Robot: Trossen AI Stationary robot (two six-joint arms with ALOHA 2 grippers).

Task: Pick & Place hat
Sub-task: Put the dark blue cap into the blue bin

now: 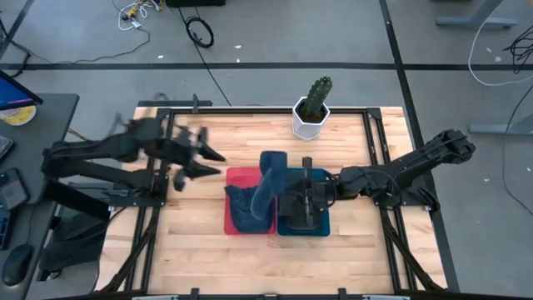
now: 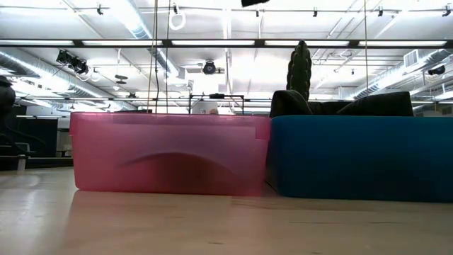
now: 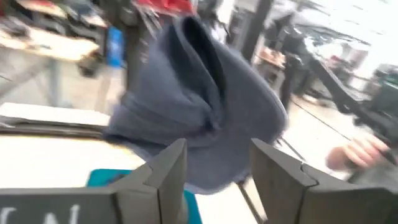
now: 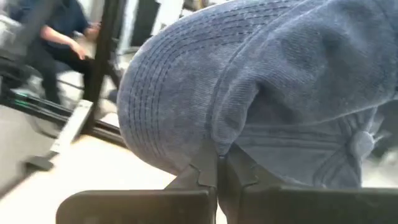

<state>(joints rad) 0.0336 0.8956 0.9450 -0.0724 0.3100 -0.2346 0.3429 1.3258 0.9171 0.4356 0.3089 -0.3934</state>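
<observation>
Denim-blue fabric is the centre of this moment: the hat [image 1: 265, 193] hangs over the middle of the table, at the border between the red bin [image 1: 237, 177] and the teal bin [image 1: 325, 223], which stand touching side by side. From above, the hat's lower part hangs above the red bin, while its upper part rises towards 12 o'clock. The right gripper [image 4: 216, 176] comes in from 3 o'clock, high over the teal bin, and in its wrist view its two fingers are pressed together on a fold of the hat near the seam, so the cloth bulges above them. I judge this pinch on the edge is chosen because soft fabric gives no firm body to hold. The left gripper [image 1: 215, 163] is moving at 9 o'clock, beside the red bin and apart from it; its fingers [image 3: 168, 174] stand apart with nothing between them, and they point at the hat. A white pot with a cactus [image 1: 313, 107] stands at 12 o'clock, well apart from both bins. It seems the hat is being carried between the bins, but which bin is the goal I cannot tell.
</observation>
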